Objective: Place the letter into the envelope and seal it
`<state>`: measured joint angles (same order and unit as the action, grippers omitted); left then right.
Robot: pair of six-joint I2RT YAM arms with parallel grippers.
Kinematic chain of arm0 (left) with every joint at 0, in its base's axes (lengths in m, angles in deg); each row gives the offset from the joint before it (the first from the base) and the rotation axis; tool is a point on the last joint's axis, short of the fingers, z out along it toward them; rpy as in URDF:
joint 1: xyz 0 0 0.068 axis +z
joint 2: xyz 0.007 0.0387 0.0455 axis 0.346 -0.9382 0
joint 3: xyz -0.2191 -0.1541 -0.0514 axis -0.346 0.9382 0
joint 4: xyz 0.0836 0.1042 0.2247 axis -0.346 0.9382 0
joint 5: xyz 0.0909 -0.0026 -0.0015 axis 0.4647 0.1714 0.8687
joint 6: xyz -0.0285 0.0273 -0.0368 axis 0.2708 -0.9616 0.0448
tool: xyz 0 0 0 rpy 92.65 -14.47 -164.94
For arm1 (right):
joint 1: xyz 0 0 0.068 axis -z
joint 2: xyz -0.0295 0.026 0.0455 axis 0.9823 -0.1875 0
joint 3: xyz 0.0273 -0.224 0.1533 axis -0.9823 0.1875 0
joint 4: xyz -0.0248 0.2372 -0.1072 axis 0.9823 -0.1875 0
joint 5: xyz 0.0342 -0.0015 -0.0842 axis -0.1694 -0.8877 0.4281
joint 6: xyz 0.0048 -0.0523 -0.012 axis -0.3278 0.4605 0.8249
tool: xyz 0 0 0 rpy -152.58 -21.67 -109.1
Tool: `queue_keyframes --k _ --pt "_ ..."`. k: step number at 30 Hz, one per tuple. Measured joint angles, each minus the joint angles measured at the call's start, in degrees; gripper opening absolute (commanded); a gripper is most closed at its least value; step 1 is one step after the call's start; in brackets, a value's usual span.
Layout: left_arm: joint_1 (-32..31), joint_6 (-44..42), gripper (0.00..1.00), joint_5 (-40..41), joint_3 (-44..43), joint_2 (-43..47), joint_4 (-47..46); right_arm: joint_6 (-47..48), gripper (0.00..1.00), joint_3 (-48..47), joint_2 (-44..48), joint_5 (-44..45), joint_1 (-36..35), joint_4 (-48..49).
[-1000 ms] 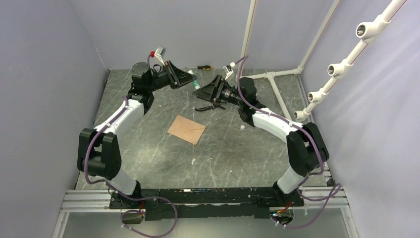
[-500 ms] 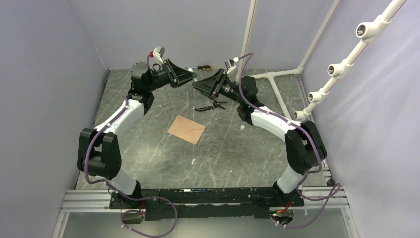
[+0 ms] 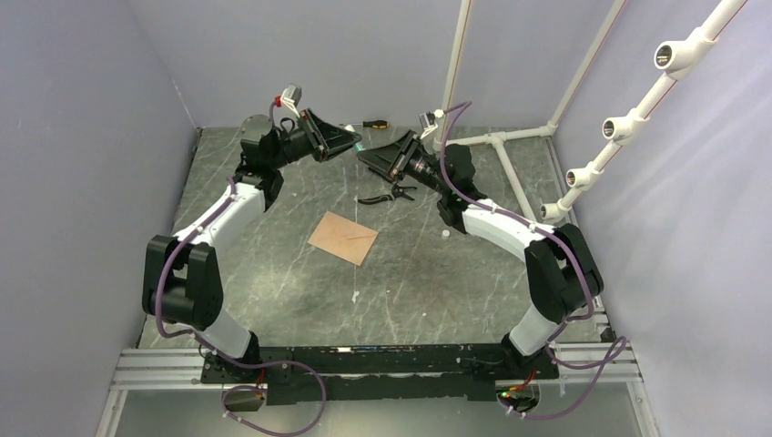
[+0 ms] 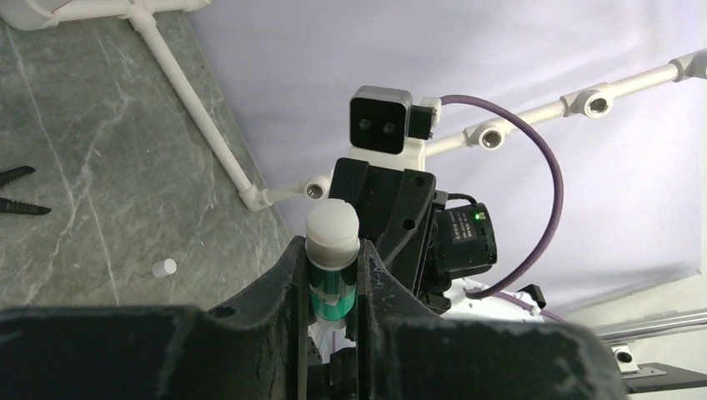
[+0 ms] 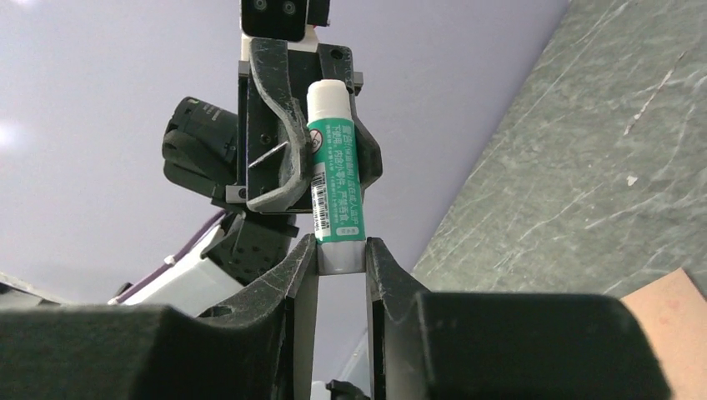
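Well above the table (image 3: 273,273), left tool (image 4: 332,257) and right tool (image 5: 342,254) (2 opposed) clench 1 glue stick (image 5: 336,175).

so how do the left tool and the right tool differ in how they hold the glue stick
The left tool clamps the glue stick on its green label, while the right tool pinches only a white end. In the top view the left tool reaches in from the left and the right tool from the right, tips facing. Both hold the same stick, up off the table.
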<state>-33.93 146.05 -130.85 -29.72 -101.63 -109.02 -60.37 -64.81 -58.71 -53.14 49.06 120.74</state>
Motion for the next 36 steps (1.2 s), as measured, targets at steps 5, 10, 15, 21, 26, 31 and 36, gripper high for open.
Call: queue_keyframes --k 5,10,15,21,26,31,36 --pt "0.0 -2.6 0.02 1.3 -0.1 0.4 3.9 8.8 0.0 -1.6 0.0 0.0 -0.4 -4.4" --pt "0.1 -9.6 0.02 4.0 -2.5 1.3 14.8 26.7 0.0 -5.7 0.0 1.4 -2.1 -14.8" --pt "0.4 -16.6 0.02 7.6 -7.5 1.4 26.1 51.8 0.0 -11.7 0.0 11.1 -6.9 -26.1" --pt "0.7 -20.9 0.02 14.2 -16.5 1.4 44.9 77.9 0.43 -17.7 -1.9 30.4 -15.4 -33.8" --pt "0.3 -22.6 0.03 14.2 -20.2 1.6 49.4 74.8 0.69 -19.5 -0.3 24.1 -15.0 -38.7" --pt "0.0 -23.7 0.02 9.8 -18.4 2.4 44.0 54.4 0.71 -14.1 6.0 9.6 -7.1 -33.2" --pt "0.0 -23.1 0.02 3.9 -16.2 3.6 34.9 32.0 0.72 -6.0 12.3 5.2 -3.4 -20.1"
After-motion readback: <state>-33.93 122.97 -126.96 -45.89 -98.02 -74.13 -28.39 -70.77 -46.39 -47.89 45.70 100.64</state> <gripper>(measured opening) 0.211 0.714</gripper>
